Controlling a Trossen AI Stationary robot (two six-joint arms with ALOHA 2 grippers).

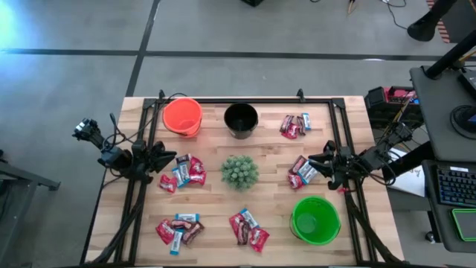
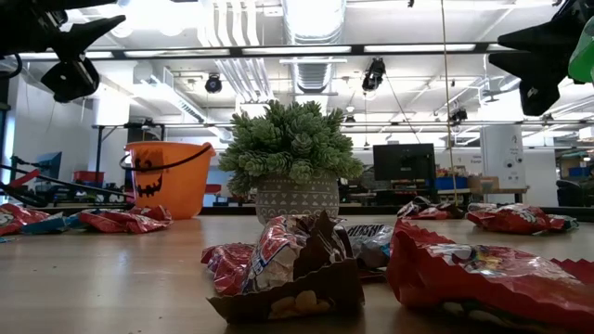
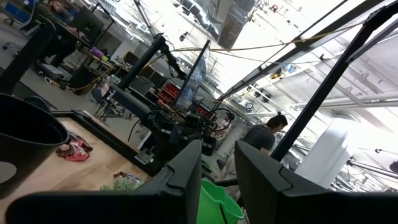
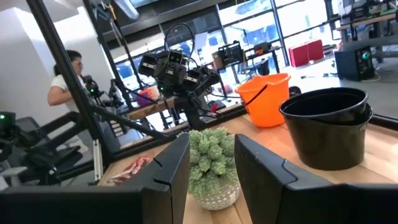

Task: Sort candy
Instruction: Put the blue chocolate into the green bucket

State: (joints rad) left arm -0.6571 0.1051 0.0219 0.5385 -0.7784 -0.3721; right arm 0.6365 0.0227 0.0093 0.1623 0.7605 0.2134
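Note:
Wrapped candy lies on the wooden table in several small heaps of red, light-blue and dark-brown pieces: one (image 1: 184,171) just by my left gripper (image 1: 171,158), one (image 1: 303,171) just by my right gripper (image 1: 312,161), one (image 1: 294,125) near the far right, and two (image 1: 178,229) (image 1: 248,229) near the front edge. Both grippers are slightly open and hover level above the table, pointing toward each other. Between the left gripper's fingers (image 3: 217,171) the green bucket shows. Between the right gripper's fingers (image 4: 211,158) the plant shows.
An orange bucket (image 1: 182,115) and a black bucket (image 1: 241,119) stand at the far edge, a green bucket (image 1: 315,218) at the near right. A spiky green potted plant (image 1: 239,171) stands mid-table. A black frame rail (image 1: 245,99) borders the table. A person (image 4: 65,81) stands beyond it.

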